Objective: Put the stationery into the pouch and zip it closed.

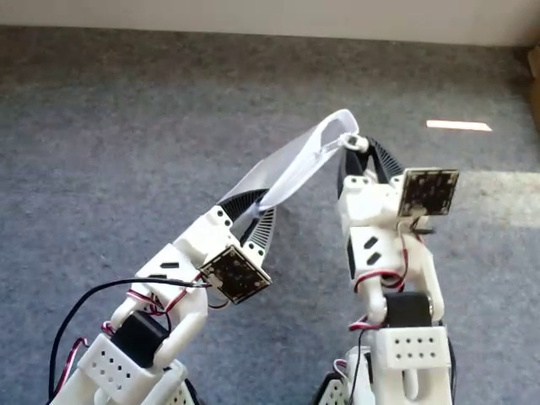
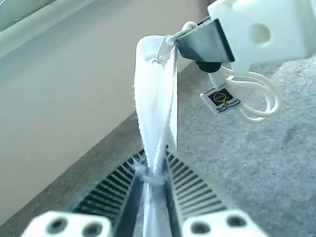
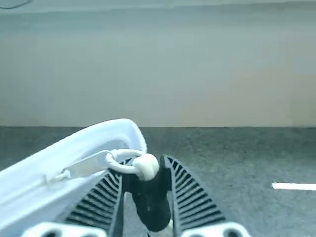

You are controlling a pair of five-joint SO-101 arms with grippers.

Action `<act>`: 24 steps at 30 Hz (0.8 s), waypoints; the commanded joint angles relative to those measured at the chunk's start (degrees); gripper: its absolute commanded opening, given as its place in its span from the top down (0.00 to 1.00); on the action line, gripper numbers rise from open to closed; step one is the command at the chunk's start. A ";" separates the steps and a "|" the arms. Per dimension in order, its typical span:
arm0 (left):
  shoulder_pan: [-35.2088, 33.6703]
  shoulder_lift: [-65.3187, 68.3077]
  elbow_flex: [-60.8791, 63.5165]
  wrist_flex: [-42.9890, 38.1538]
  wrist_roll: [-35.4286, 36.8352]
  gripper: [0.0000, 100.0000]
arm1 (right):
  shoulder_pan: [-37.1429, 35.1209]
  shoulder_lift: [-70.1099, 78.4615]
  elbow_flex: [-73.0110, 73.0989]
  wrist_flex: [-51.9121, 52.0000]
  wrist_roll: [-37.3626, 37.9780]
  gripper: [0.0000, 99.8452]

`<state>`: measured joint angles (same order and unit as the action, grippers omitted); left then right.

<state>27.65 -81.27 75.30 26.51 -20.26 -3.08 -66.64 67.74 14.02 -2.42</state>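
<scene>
High view: pouch (image 1: 291, 173) suspended between two grippers.
Left gripper (image 1: 253, 213) clamps the pouch's near-left end; right gripper (image 1: 359, 150) pinches the zip pull (image 3: 143, 165) at its far-right end, above the grey carpet (image 1: 126, 126).

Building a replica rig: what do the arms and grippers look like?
Both arms are white plastic with black motors and red, white and black cables. The left gripper and right gripper have black ribbed fingers on white bases; a dark square circuit board sits at each wrist.

Background: grey carpet (image 1: 126, 126), pale wall (image 1: 253, 13).
Small white strip (image 1: 458, 126) lies flat on the carpet, near the wall.
</scene>
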 commanded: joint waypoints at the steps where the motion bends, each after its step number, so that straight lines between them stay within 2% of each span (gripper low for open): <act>1: -1.36 -1.10 -0.40 0.26 0.79 1.00 | 6.02 7.60 -3.21 -3.47 -1.93 0.99; 11: -1.36 -1.10 -0.48 0.26 0.79 1.00 | 14.37 19.12 -11.47 -3.65 -7.47 0.99; 24: -1.36 -1.10 -0.48 0.26 0.79 1.00 | 14.55 19.65 -11.65 -3.56 -7.56 0.99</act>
<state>27.82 -81.19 75.30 26.33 -20.26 5.98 -48.44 59.38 11.47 -9.01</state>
